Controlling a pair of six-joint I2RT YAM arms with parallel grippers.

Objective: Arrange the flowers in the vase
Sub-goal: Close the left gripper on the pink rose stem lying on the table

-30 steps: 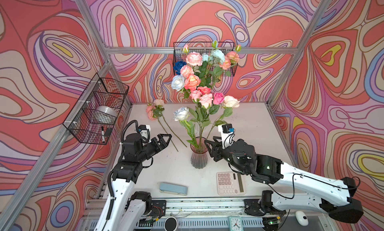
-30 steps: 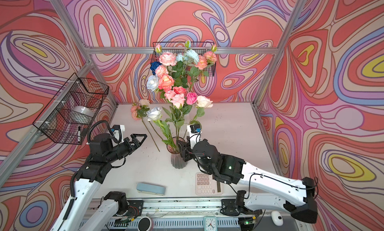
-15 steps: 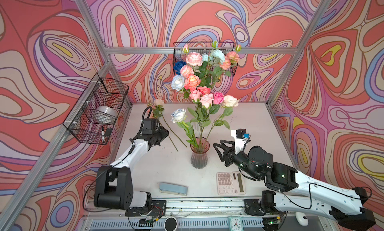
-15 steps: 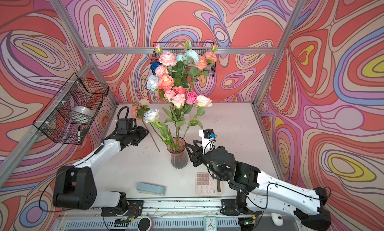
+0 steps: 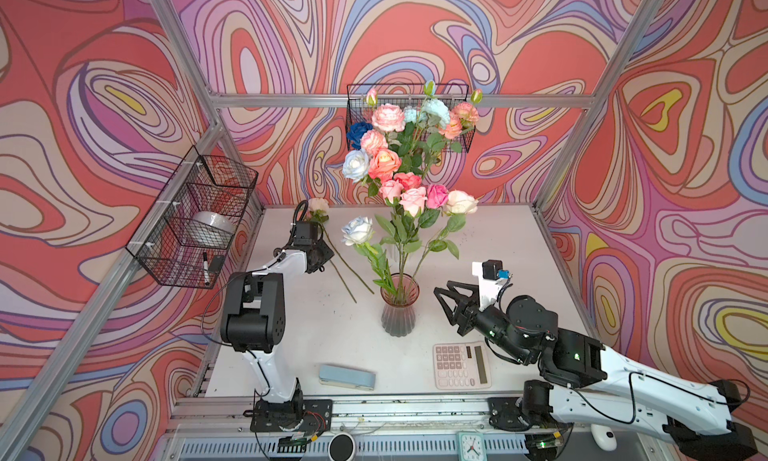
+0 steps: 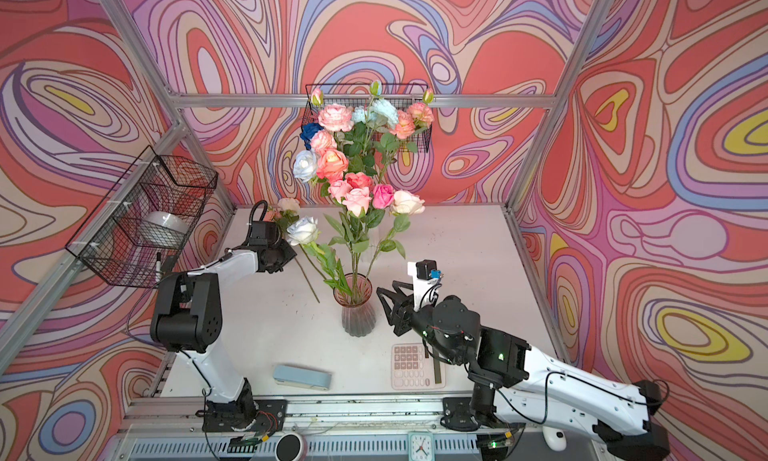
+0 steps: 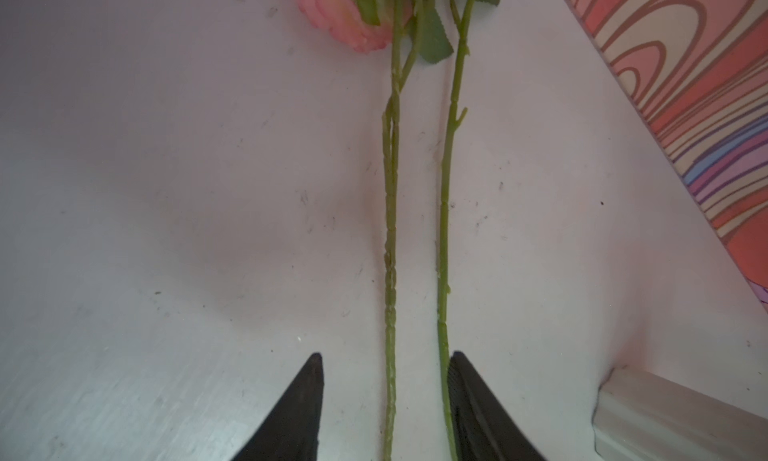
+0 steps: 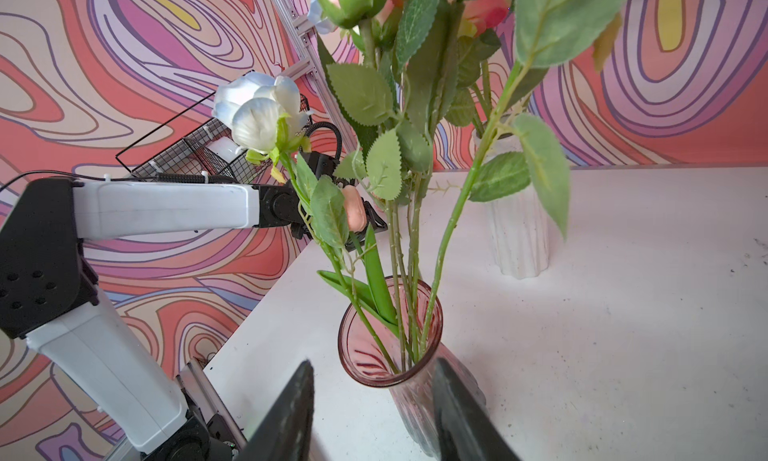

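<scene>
Left fingers (image 7: 299, 405) sit low over the far-left part of the table (image 5: 498, 251), roughly half open, clamped on nothing. The two loose flowers (image 7: 390, 230) lie flat on the table there and both green stems run through the gap: one about mid-gap, clear of both fingers, the other right up against the inner face of one finger; contact or not, can't tell. Heads point to the far-left corner: a pink head (image 7: 340, 18) shows in the left wrist view, a cream head (image 5: 318, 205) past the wrist in both top views. Cut ends point near-right, toward the vase (image 5: 398, 319). Vase is pink ribbed glass, upright, mid-table, already holding several flowers (image 5: 415, 199): pink and cream heads up top, a pale blue rose (image 5: 357, 230) leaning out left toward the left arm. Right fingers (image 8: 291, 413) are just right of the vase, tips aimed at it, also about half open and empty. They are near the glass but apart from it in both top views, and the right wrist view has the vase rim straight past the gap. A white vase (image 8: 519, 230) farther back holds more stems. Calculator (image 5: 461, 365) lies near-right under the right arm, a blue-grey case (image 5: 347, 376) near the front edge, both well apart from the loose flowers.
</scene>
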